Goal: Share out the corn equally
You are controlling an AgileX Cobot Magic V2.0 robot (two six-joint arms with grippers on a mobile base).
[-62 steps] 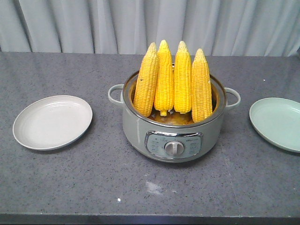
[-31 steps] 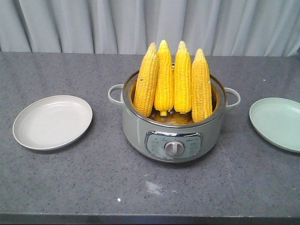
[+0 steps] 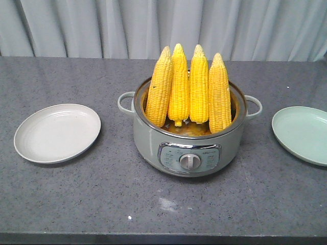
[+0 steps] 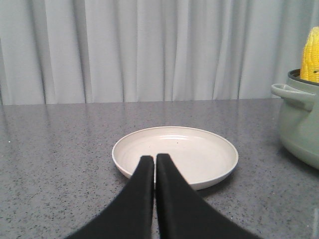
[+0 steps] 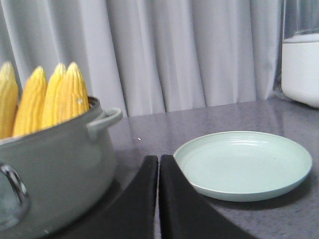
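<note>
Several yellow corn cobs [image 3: 189, 92] stand upright, tips up, in a grey-green electric pot [image 3: 190, 153] at the table's middle. An empty cream plate [image 3: 57, 132] lies to its left and an empty pale green plate [image 3: 302, 133] to its right. Neither gripper shows in the front view. In the left wrist view my left gripper [image 4: 154, 158] is shut with nothing in it, just short of the cream plate [image 4: 199, 154]. In the right wrist view my right gripper [image 5: 159, 158] is shut and empty, between the pot [image 5: 55, 159] and the green plate [image 5: 244, 164]. Corn [image 5: 55, 97] rises above the pot's rim.
The pot has side handles [image 3: 125, 102] and a front dial [image 3: 190, 161]. A grey curtain [image 3: 163, 25] hangs behind the speckled grey table [image 3: 102, 204]. A white container [image 5: 300, 64] stands at the far right in the right wrist view.
</note>
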